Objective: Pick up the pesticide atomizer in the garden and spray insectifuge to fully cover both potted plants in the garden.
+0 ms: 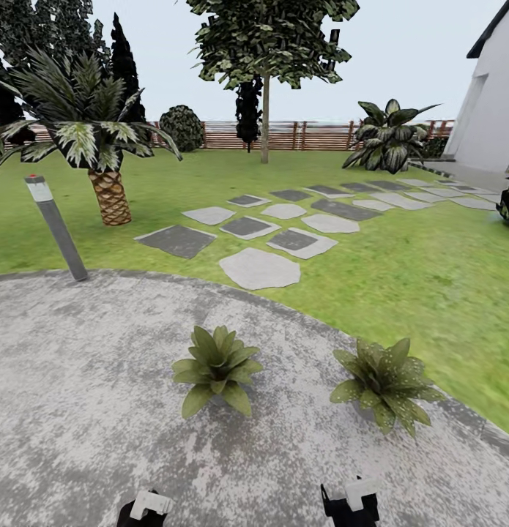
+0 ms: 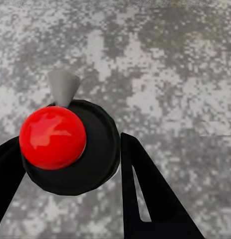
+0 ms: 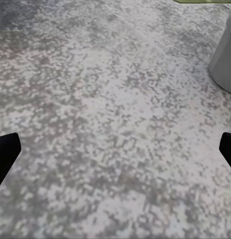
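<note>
Black fingers (image 2: pixel 145 194) of the left hand (image 2: pixel 70 184) stand on both sides of a round black trigger head with a shiny red ball on top and a small grey cone nozzle, the pesticide atomizer (image 2: pixel 70 149); the hand is clamped on it, above the grey speckled paving (image 2: pixel 165 74). In the right wrist view the right hand (image 3: pixel 115 154) has its two black fingertips (image 3: pixel 5 152) far apart with nothing between them. A pale grey pot wall (image 3: pixel 225 59) is near it on the paving.

In the head view both hands are at the lower edge, the left hand (image 1: pixel 146 506) and the right hand (image 1: pixel 351 501), over the round patio (image 1: pixel 78 380). In front of them stand the two potted plants: one low green rosette (image 1: pixel 216 368) near the middle and one pale-speckled rosette (image 1: pixel 386 380) to the right, near the patio edge. Beyond are the green lawn (image 1: pixel 430 271), flat grey stepping stones (image 1: pixel 260 268), a tilted grey post lamp (image 1: pixel 56 227), a thick-trunked palm (image 1: pixel 93 139) and a brown slatted fence (image 1: pixel 313 135).
</note>
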